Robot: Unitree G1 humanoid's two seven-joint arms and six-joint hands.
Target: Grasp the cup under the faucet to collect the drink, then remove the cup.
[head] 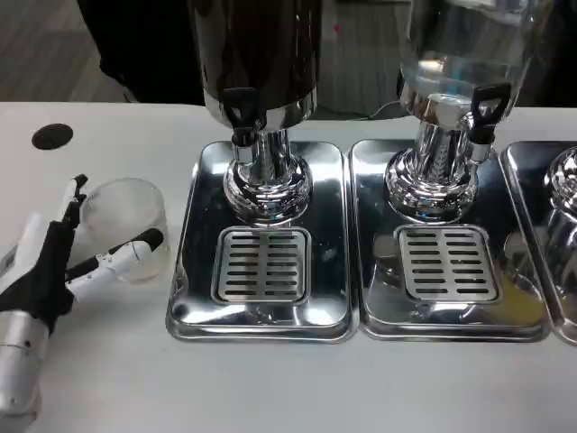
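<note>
A clear, empty-looking plastic cup stands upright on the white table, left of the left drip tray. My left hand reaches in from the lower left with its fingers spread. The thumb lies across the cup's front wall, and the straight fingers run along its left rim, so the cup sits between them without being lifted. The black faucet of the dark drink dispenser hangs over the slotted grate, with nothing beneath it.
A second dispenser with clear liquid stands on its own tray to the right, and a third tray edge shows at the far right. A black round mark is on the table at the back left.
</note>
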